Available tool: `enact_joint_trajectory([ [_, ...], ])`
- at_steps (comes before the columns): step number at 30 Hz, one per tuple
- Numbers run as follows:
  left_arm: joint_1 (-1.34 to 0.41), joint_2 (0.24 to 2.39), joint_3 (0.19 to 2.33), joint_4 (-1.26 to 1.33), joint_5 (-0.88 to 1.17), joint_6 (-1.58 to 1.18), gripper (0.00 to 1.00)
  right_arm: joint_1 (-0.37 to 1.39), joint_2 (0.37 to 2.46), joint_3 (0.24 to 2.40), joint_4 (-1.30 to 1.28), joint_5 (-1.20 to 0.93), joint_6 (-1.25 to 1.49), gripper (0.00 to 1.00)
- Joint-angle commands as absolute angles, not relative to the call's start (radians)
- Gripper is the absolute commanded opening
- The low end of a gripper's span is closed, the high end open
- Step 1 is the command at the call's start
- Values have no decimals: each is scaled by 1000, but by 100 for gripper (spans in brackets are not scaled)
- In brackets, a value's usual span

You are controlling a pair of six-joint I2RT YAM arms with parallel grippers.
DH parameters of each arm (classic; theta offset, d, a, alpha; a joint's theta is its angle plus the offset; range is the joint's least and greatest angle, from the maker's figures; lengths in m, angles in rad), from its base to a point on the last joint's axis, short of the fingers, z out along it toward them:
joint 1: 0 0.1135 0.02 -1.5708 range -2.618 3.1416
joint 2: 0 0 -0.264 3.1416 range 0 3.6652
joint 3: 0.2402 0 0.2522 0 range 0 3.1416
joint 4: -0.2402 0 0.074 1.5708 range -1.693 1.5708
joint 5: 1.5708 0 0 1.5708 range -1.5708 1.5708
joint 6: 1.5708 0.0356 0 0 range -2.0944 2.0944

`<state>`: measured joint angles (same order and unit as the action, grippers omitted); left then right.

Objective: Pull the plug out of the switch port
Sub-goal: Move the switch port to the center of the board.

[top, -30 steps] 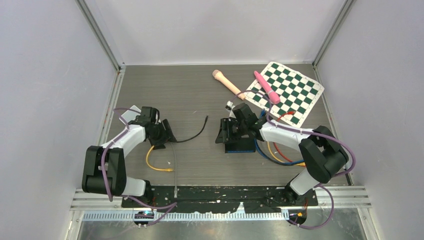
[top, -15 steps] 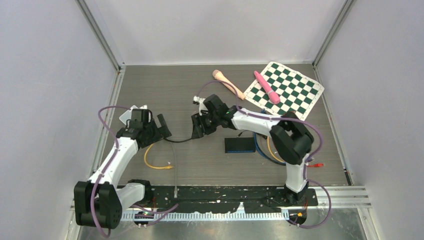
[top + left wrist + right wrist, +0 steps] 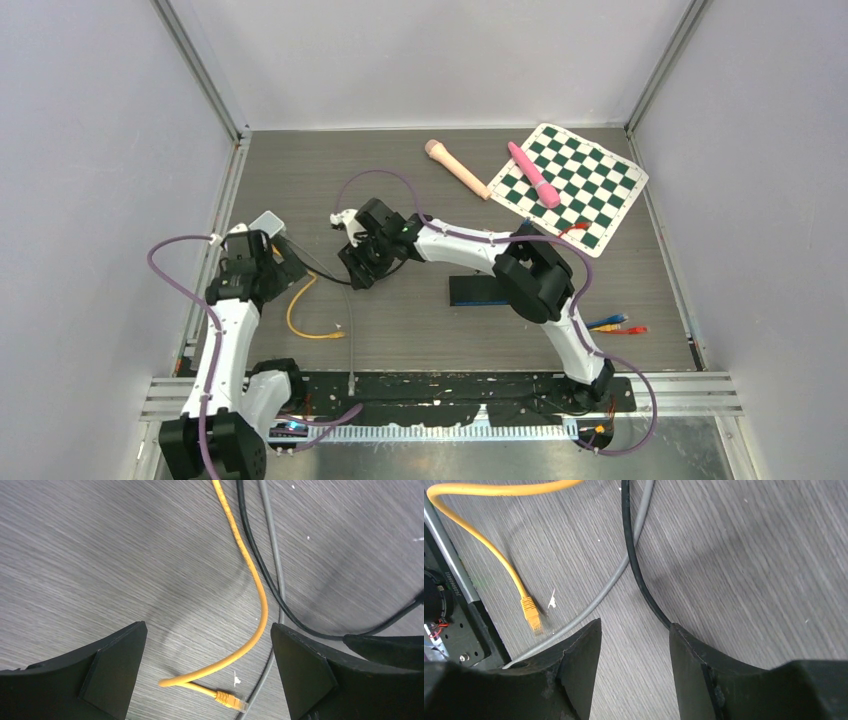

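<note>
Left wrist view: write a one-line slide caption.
Open left gripper above loose yellow cable, black cable and grey cable.

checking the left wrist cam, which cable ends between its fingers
The yellow cable: its plug lies inside the open left gripper; the black cable and grey cable run on.

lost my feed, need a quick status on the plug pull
Left gripper open, empty. Right gripper open over black cable, not gripping. Switch: cables still run from it, partly hidden by left gripper. Yellow cable loose nearby.
</note>
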<state>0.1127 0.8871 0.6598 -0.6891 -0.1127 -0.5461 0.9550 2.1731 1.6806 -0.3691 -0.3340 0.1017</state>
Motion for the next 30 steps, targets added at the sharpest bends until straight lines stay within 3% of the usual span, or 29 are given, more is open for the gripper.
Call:
enact_joint_trajectory([
  [1,169,895,655,-696,-100,-536,100,972,2230,1736,-441,-289,22,59],
  [7,213,879,643,-688,-66,-528,100,985,2268,1744,-476,-265,6,59],
  [13,230,897,643,-683,-70,-500,100,1004,2198,1606,-497,-214,16,48],
  [18,240,922,632,-666,-51,-502,100,1026,2107,1439,-446,-221,51,19],
  [21,242,932,637,-659,-40,-501,100,1034,2043,1327,-418,-258,77,11],
  [30,245,991,672,-638,-37,-493,100,1082,1850,1030,-267,-439,202,10],
])
